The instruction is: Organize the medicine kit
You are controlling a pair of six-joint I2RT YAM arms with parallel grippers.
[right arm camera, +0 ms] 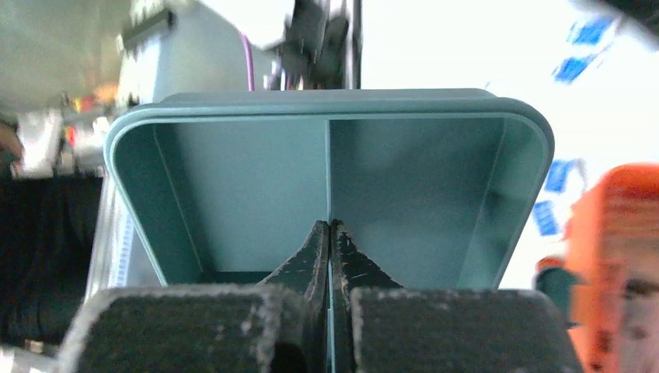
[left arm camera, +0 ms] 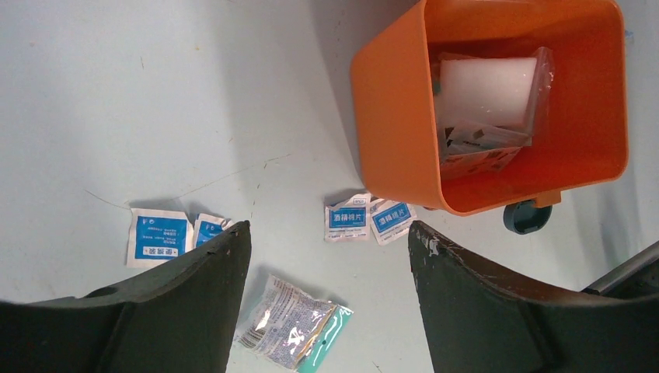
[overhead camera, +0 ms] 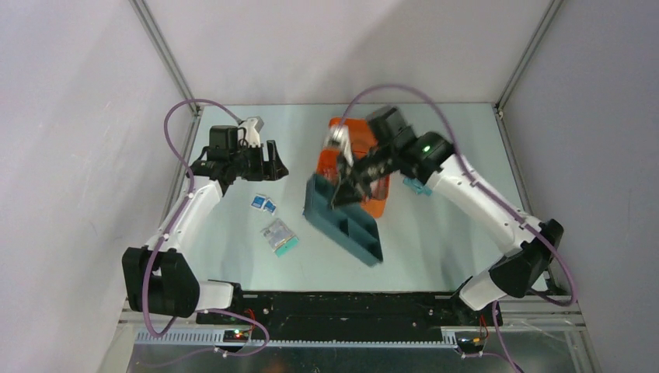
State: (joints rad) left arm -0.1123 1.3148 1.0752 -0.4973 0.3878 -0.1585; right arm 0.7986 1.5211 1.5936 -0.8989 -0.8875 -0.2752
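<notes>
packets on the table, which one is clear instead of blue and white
The clear packet with a teal edge, lying near the left gripper; the blue-and-white sachets sit in two pairs.

blue-white packets (left arm camera: 366, 218), small print illegible

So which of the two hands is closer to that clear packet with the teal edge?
The left. The left hand hangs open over the table just beyond the clear packet. The right hand is farther off to the side, shut on the teal tray's divider.
</notes>
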